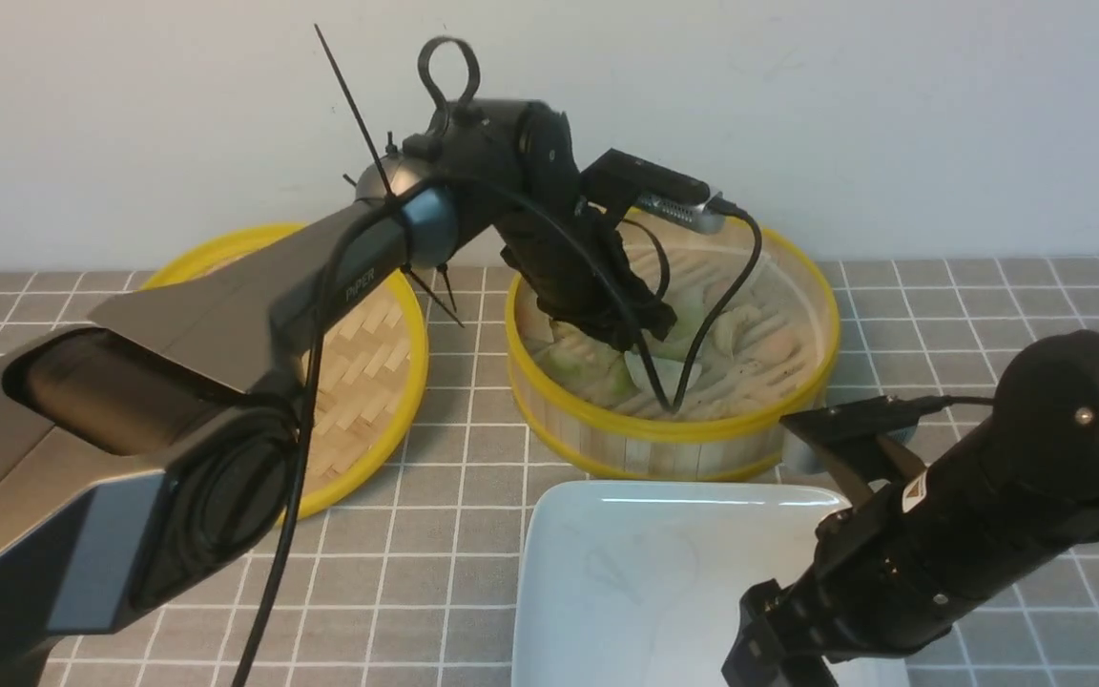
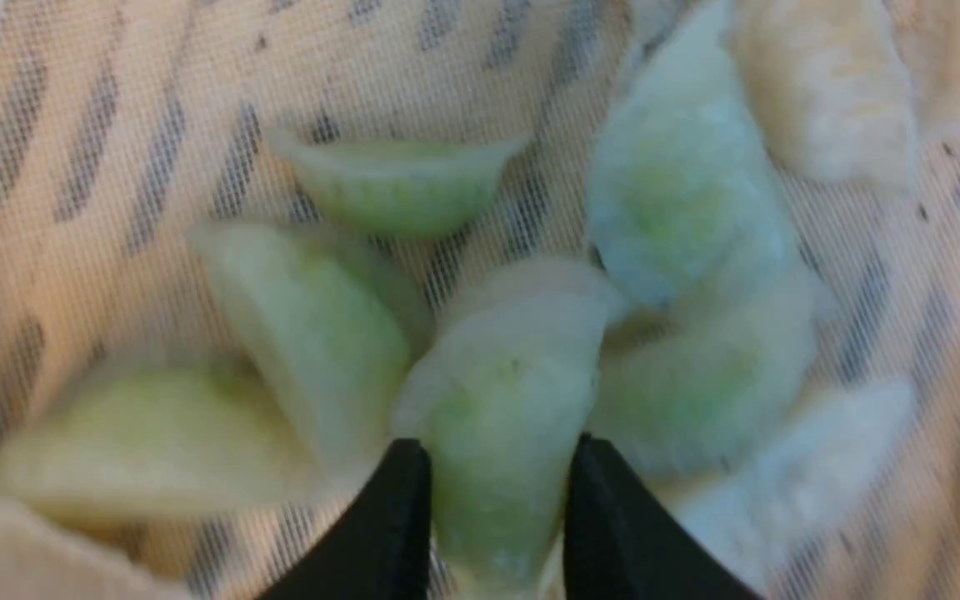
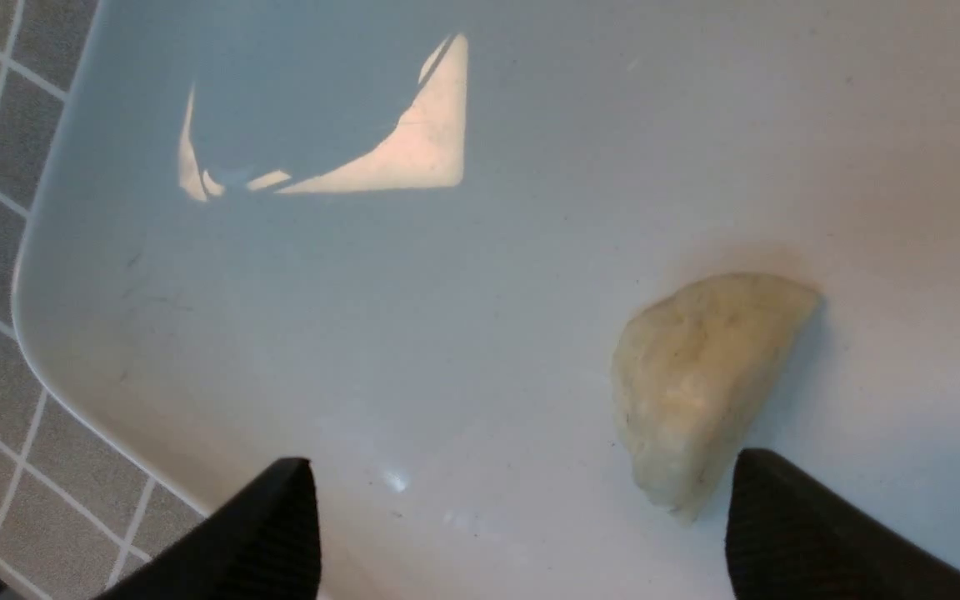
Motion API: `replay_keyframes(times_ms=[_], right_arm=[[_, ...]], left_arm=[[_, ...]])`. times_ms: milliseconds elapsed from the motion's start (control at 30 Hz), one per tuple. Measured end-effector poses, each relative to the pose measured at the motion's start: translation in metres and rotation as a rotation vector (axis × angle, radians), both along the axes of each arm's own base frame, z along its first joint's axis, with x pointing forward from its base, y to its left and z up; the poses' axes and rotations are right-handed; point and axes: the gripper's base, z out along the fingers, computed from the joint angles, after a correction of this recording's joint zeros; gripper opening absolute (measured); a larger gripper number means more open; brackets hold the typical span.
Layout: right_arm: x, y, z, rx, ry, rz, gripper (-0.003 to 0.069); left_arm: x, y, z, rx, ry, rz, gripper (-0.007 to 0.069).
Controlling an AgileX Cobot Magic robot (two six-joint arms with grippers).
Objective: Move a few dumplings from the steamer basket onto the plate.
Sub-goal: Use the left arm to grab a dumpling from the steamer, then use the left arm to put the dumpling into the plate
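Note:
The steamer basket (image 1: 702,434) stands at the back centre with several dumplings (image 1: 750,334) on its mesh-lined floor. My left gripper (image 1: 653,363) reaches down into it. In the left wrist view, the left gripper (image 2: 497,454) has both fingers pressed against the sides of a pale green dumpling (image 2: 505,392) among other green and cream ones. The plate (image 1: 626,572) lies in front of the basket. My right gripper (image 3: 522,475) is open low over the plate (image 3: 363,292). A cream-white dumpling (image 3: 705,375) lies loose on the plate beside one finger.
The flat woven lid (image 1: 368,363) with a yellow rim lies left of the basket, partly hidden by my left arm. The right arm (image 1: 941,544) covers the plate's right front. A grey tiled tabletop (image 1: 435,572) and a white wall behind.

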Motion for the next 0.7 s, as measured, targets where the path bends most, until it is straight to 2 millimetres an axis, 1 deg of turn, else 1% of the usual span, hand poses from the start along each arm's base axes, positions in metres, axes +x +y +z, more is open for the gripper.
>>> replay_keyframes(times_ms=[33, 100, 167, 200, 233, 267, 300, 367, 433, 467, 500, 567, 600, 667, 700], right_arm=[[0.000, 0.000, 0.000, 0.000, 0.000, 0.000, 0.0591], [0.000, 0.000, 0.000, 0.000, 0.000, 0.000, 0.0591], [0.000, 0.000, 0.000, 0.000, 0.000, 0.000, 0.0591], [0.000, 0.000, 0.000, 0.000, 0.001, 0.000, 0.0591], [0.000, 0.000, 0.000, 0.000, 0.001, 0.000, 0.0591], [0.000, 0.000, 0.000, -0.001, 0.004, 0.002, 0.0591], [-0.001, 0.000, 0.000, -0.001, 0.007, 0.003, 0.0591], [-0.001, 0.000, 0.000, -0.002, 0.009, 0.004, 0.0591], [-0.001, 0.000, 0.000, -0.002, 0.013, 0.006, 0.0591], [-0.002, 0.000, 0.000, -0.002, 0.012, 0.006, 0.0591], [-0.002, 0.000, 0.001, 0.000, 0.009, 0.006, 0.0591], [-0.003, -0.001, 0.004, 0.002, 0.002, 0.008, 0.0591], [-0.004, -0.002, 0.006, -0.001, -0.003, 0.014, 0.0591], [-0.005, -0.004, 0.009, -0.011, -0.018, 0.026, 0.0589], [-0.005, -0.004, 0.010, -0.011, -0.023, 0.027, 0.0588]], left_arm=[[0.000, 0.000, 0.001, 0.003, 0.003, -0.002, 0.0178], [-0.003, 0.000, 0.024, 0.018, 0.018, -0.005, 0.0178], [-0.005, 0.000, 0.040, 0.005, 0.000, -0.006, 0.0178], [-0.006, 0.001, 0.052, -0.009, -0.021, -0.004, 0.0178], [-0.006, 0.001, 0.053, -0.009, -0.022, -0.004, 0.0178], [-0.009, 0.001, 0.067, -0.024, -0.048, -0.005, 0.0178], [-0.011, 0.002, 0.075, -0.032, -0.061, -0.005, 0.0178], [-0.014, 0.003, 0.086, -0.042, -0.076, -0.002, 0.0178], [-0.021, 0.007, 0.104, -0.056, -0.089, 0.008, 0.0178], [-0.023, 0.008, 0.108, -0.060, -0.091, 0.012, 0.0178], [-0.030, 0.012, 0.118, -0.065, -0.089, 0.022, 0.0178], [-0.042, 0.019, 0.129, -0.063, -0.072, 0.034, 0.0178], [-0.049, 0.022, 0.132, -0.059, -0.058, 0.040, 0.0178], [-0.067, 0.031, 0.134, -0.048, -0.001, 0.053, 0.0178], [-0.070, 0.032, 0.134, -0.051, 0.009, 0.054, 0.0178]])
